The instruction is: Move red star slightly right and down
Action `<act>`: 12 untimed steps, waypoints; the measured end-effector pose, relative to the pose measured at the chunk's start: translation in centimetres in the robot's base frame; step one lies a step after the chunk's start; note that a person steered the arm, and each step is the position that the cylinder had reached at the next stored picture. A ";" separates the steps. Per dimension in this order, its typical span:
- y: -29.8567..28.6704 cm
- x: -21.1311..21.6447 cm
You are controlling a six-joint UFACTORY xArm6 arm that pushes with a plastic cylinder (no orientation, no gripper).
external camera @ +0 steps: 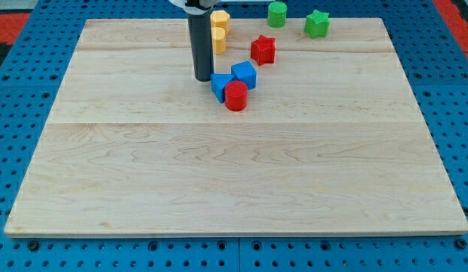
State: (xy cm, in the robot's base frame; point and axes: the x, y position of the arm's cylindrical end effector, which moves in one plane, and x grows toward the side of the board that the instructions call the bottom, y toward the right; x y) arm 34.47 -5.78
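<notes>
The red star (pixel 263 50) lies near the view's top, right of centre on the wooden board (pixel 234 174). My tip (pixel 203 78) rests on the board to the star's left and a little below it, well apart from it. The tip stands just left of a blue block (pixel 219 87), close to touching it. A blue cube (pixel 244 74) and a red cylinder (pixel 235 97) sit tight against that blue block, below-left of the star.
Two yellow blocks (pixel 219 30) stand one behind the other just right of the rod at the view's top. A green cylinder (pixel 277 13) and a green star (pixel 317 23) sit at the board's top edge, right of the red star.
</notes>
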 end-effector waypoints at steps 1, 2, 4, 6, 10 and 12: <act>-0.8 0.1; 0.5 -2.0; -0.2 -3.3; 6.2 -6.6; 10.0 -8.6; 16.9 -9.7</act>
State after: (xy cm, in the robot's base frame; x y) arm 24.74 11.14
